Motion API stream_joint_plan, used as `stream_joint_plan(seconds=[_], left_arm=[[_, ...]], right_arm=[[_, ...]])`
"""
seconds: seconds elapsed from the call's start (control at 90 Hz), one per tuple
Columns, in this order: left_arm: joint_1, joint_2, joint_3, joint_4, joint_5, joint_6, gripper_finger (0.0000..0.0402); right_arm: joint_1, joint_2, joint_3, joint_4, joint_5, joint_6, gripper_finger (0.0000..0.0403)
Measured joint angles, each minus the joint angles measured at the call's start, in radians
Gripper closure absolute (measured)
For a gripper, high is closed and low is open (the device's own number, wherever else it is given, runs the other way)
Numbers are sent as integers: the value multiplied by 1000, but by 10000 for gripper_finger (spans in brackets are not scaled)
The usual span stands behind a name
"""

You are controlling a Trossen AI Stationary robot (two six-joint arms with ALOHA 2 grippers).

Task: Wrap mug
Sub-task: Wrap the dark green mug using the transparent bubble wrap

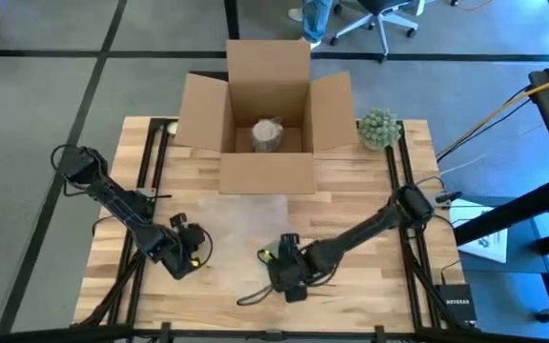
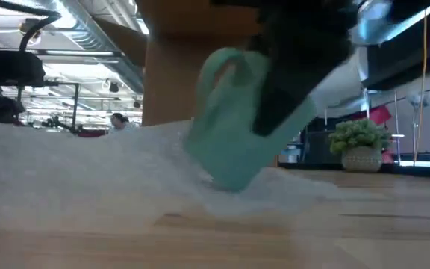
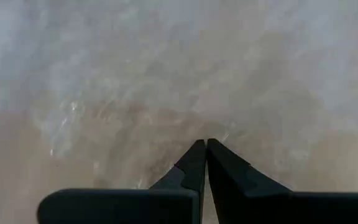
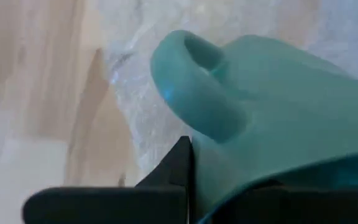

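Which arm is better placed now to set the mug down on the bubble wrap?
The right. Its pincer is shut on the teal mug, tilted just above the bubble wrap. The left pincer is shut at the wrap's edge.

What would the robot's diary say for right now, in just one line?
step: mug to wrap | right gripper: holds teal mug, tilted over bubble wrap | left gripper: jaws shut, on wrap | box: open

An open cardboard box [image 1: 267,110] holds 1 wrapped bundle [image 1: 268,134].
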Motion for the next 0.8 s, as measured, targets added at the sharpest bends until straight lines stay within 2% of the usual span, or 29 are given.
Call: stream_joint_plan(seconds=[0.267,0.444,0.656,0.8], left_arm=[[13,1,-6,-185,-24,-103,402],[12,2,-9,-338,-9,-251,402],[10,-8,47,-422,-62,-312,402],[9,-27,147,-538,-123,-316,402]], right_arm=[[104,-34,-4,-85,-100,46,398],[153,-81,-10,-230,-165,152,398],[179,-133,-9,-449,-126,276,398],[179,-143,-9,-492,-87,301,398]])
